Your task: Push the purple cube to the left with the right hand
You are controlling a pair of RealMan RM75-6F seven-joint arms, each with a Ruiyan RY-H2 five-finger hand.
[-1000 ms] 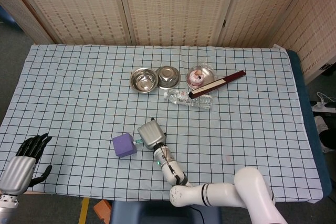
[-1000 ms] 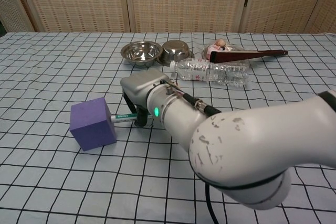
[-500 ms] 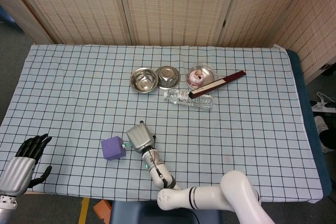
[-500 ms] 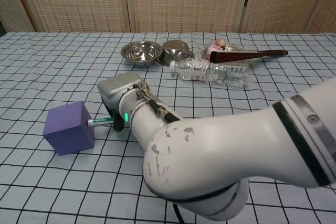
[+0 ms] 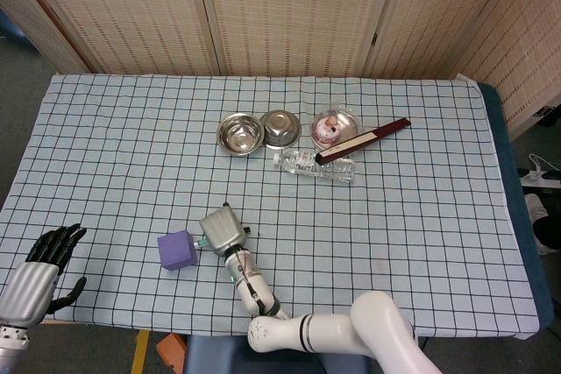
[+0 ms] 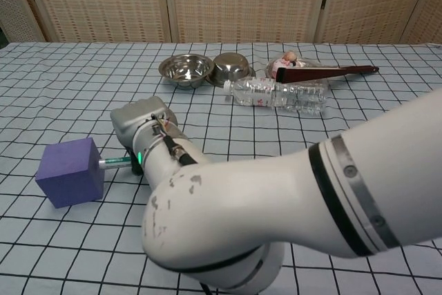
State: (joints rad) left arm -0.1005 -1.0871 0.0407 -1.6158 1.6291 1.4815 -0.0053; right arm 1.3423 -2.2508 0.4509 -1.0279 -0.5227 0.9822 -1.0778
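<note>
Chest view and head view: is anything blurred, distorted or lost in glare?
Chest view: the right arm looms huge near the lens, the purple cube stays sharp. Head view: even light, soft shadows, a mild shine on the steel bowls.

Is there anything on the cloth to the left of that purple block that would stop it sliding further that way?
Nothing visible does. Left of the purple block only bare checked cloth shows. The left hand sits at the near left corner, nearer the front edge than the block. The right hand pushes from the block's right.
</note>
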